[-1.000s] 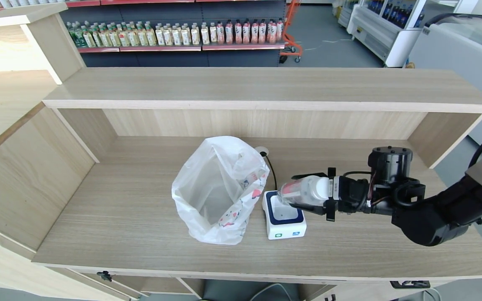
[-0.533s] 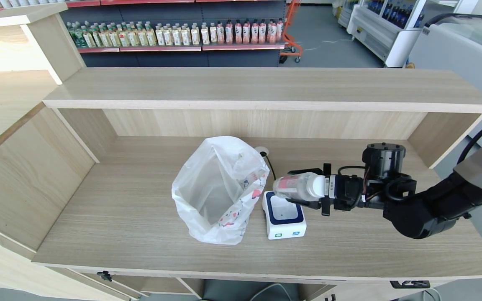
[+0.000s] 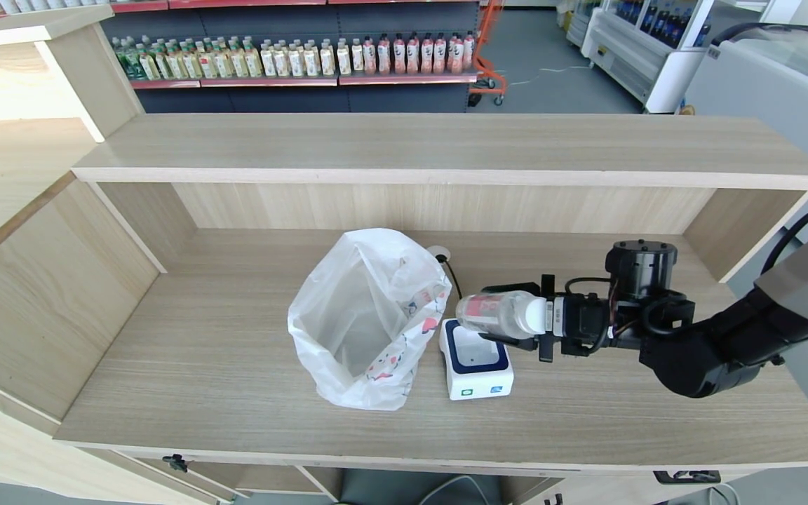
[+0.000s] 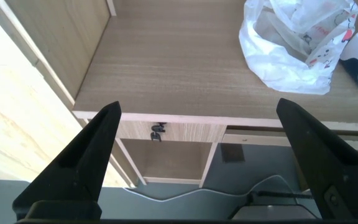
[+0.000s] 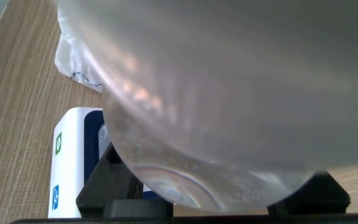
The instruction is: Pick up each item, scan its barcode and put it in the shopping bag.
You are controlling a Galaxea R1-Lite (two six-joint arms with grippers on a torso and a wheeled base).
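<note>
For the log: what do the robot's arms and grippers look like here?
The right arm is glossy black with rounded joints, a cylindrical housing on top and a thick black cable. The right gripper has slim black fingers and a white label at its wrist. The left gripper has two broad, tapering black fingers.

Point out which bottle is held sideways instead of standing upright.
The clear bottle in the right gripper, held level above the scanner. The bottles on the store shelf behind the counter all stand upright.
</note>
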